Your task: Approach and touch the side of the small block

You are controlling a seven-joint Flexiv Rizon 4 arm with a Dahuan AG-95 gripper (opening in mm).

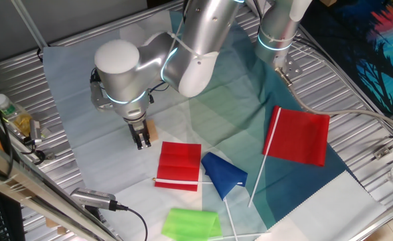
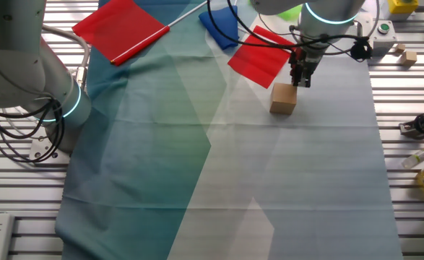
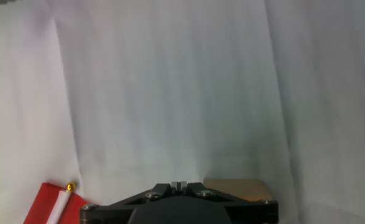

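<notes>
Table (image 1: 357, 80) w/ ribbed metal slats, mostly covered by a creased cloth sheet (image 2: 291, 180), pale grey-white on one side, teal-green on the other. Cables (image 2: 16, 137) loop over the slats near the edge. Bottle (image 1: 5, 107) and clutter sit along one side; a blue patterned panel (image 1: 383, 47) stands behind the far corner. Light even, soft, no hard shadows.

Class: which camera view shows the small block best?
The other fixed view: the block stands whole and unobstructed, just below the gripper. In one fixed view only a tan sliver shows behind the fingers. The hand view catches just its top edge.
</notes>
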